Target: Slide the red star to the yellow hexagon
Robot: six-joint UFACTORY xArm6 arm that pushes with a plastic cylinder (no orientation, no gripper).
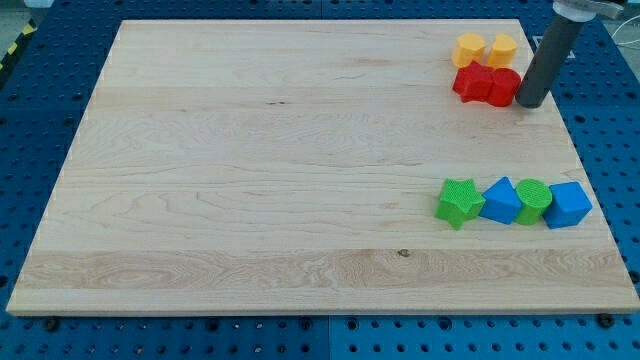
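Two red blocks lie side by side near the board's top right. The left one [471, 82] looks like the red star; the right one [504, 87] is round. Just above them sit two yellow blocks. The left one looks like the yellow hexagon, and the right one looks heart-like. The red star touches or nearly touches the yellow blocks from below. My tip [530, 104] rests on the board right beside the right red block, on its right side.
A row of blocks lies at the lower right: a green star [459, 202], a blue block [500, 201], a green round block [532, 200] and a blue cube [568, 205]. The wooden board's right edge [590, 170] is close to my tip.
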